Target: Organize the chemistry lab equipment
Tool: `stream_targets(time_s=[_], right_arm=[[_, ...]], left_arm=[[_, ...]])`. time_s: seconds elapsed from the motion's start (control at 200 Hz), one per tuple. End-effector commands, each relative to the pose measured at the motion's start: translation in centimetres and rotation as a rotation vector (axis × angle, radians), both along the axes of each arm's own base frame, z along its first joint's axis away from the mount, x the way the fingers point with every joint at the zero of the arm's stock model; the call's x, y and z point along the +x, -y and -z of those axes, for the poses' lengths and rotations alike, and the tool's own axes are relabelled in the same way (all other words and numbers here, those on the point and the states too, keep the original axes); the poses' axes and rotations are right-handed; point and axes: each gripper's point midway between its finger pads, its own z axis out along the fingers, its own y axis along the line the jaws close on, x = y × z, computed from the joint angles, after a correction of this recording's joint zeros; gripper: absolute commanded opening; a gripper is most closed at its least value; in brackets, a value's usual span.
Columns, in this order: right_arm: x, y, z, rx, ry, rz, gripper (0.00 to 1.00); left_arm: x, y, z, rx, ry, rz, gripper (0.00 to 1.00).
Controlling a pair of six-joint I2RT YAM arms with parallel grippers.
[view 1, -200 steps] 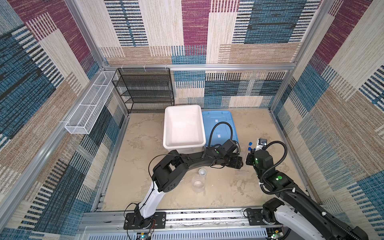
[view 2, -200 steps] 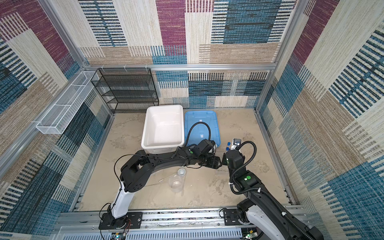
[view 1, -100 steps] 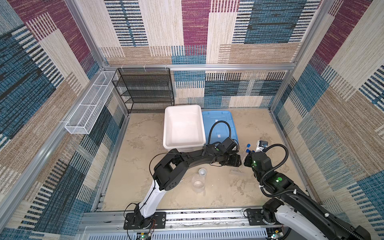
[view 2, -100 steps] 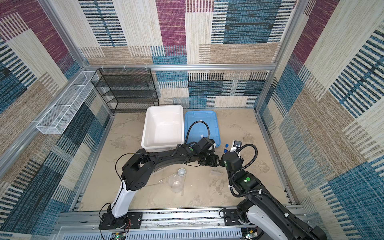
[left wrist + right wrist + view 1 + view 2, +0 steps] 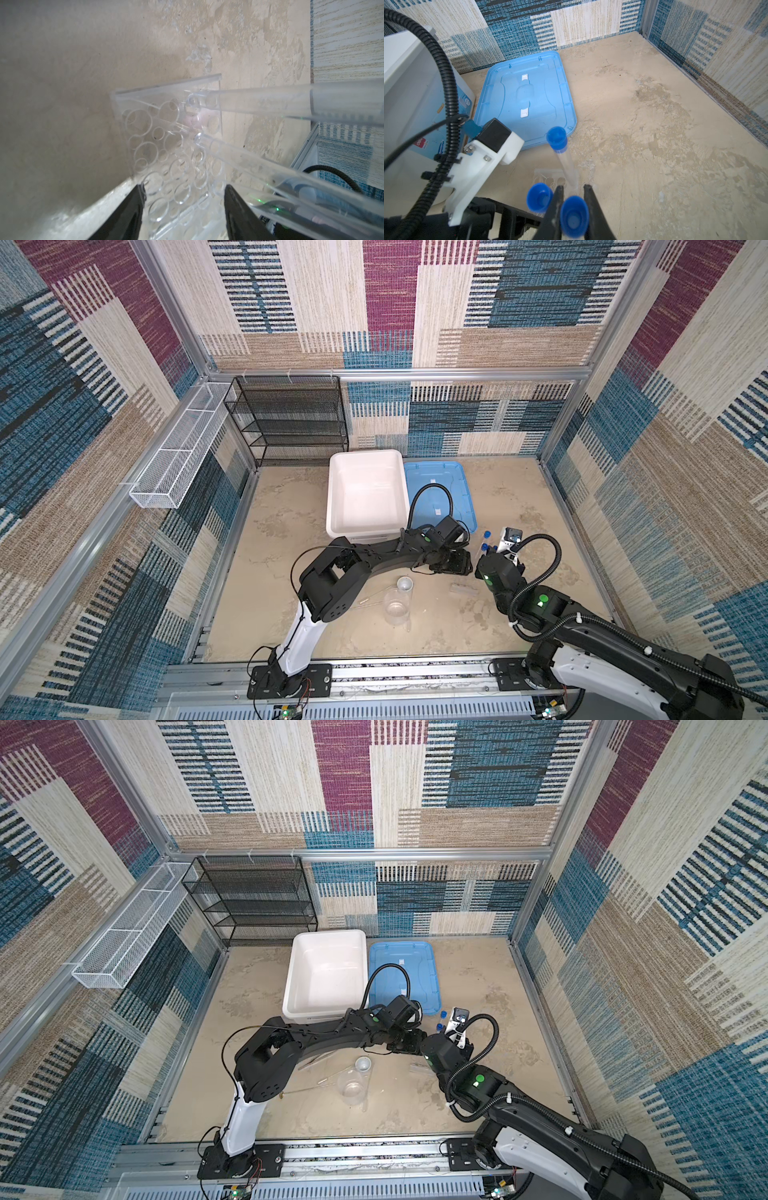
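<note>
White bin (image 5: 365,453): just past the left gripper (image 5: 184,187), on the far side from the arm bases. Open, empty. Judged to be the drop-off, so parked in reach of both arms.

Blue lid (image 5: 529,93): flat on the floor ahead of the right gripper (image 5: 574,187), beside the bin. Off, presumably for loading.

Clear tube rack (image 5: 166,145): between the left gripper's jaws, one jaw on each side. Jaws apart and bracketing it. One pad (image 5: 133,207) apparently against the edge, but a firm clamp is not resolvable. Judged purpose: steadying the rack against tipping during tube insertion.

Beaker (image 5: 395,605): upright, well apart from both grippers, nearer the bases. Untouched.

Test tubes (image 5: 560,149): all three at the rack.
- One pinched at its blue-capped end (image 5: 574,216) by the right gripper, jaws closed on it. Gripped high, likely to leave the lower end free for a hole.
- Second leaning in a rack hole straight ahead of the right fingertips.
- Third cap (image 5: 539,197) just beside one right jaw's outer face. Seating depth not visible.

Funnel-like cup (image 5: 404,584): right by the beaker, contact unclear.

Tweezers (image 5: 316,1060) and thin rods (image 5: 370,600): flat on the floor, well apart from both grippers. Not yet handled.
</note>
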Motion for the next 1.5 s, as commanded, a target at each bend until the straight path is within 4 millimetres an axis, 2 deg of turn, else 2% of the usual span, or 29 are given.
stream_targets(time_s=[0.0,0.386,0.466,0.922,1.007,1.117,1.202,1.322,1.387,1.432,1.492], right_arm=[[0.2,0.5,-0.8,-0.036,0.030,0.045,0.09],[-0.8,-1.0,-0.9,-0.096,0.077,0.077,0.08],[-1.2,-1.9,-1.1,-0.093,0.099,0.057,0.08],[-1.8,-1.9,1.8,-0.104,0.047,0.076,0.16],[-1.8,-1.8,1.4,-0.087,0.059,0.074,0.26],[-2.0,-1.7,1.3,-0.052,0.066,0.058,0.50],[-2.5,-1.2,1.4,-0.011,0.057,0.065,0.61],[-2.9,-0.9,0.3,0.054,0.066,0.047,0.77],[-3.1,-0.8,-0.5,0.088,0.084,0.034,0.92],[-3.2,-0.6,-1.1,0.104,0.099,0.023,0.97],[-3.4,-0.2,-1.6,0.138,0.116,0.024,0.98]], left_arm=[[0.0,0.0,-0.6,-0.015,-0.018,-0.016,0.63],[-0.2,-0.7,-0.4,-0.037,-0.061,-0.036,0.62],[-0.2,-0.7,-0.5,-0.040,-0.062,-0.035,0.62],[-0.4,-1.1,-0.9,-0.049,-0.063,-0.045,0.64],[-0.7,-1.2,-0.8,-0.047,-0.070,-0.045,0.66],[-1.3,-1.6,-0.8,-0.046,-0.076,-0.038,0.68],[-1.6,-1.8,-0.9,-0.048,-0.075,-0.033,0.69],[-2.6,-1.9,-0.9,-0.058,-0.092,-0.020,0.70],[-3.2,-1.7,-0.8,-0.085,-0.113,-0.021,0.73],[-3.5,-1.5,-0.7,-0.102,-0.133,-0.026,0.75],[-3.7,-1.3,-0.5,-0.109,-0.146,-0.028,0.76]])
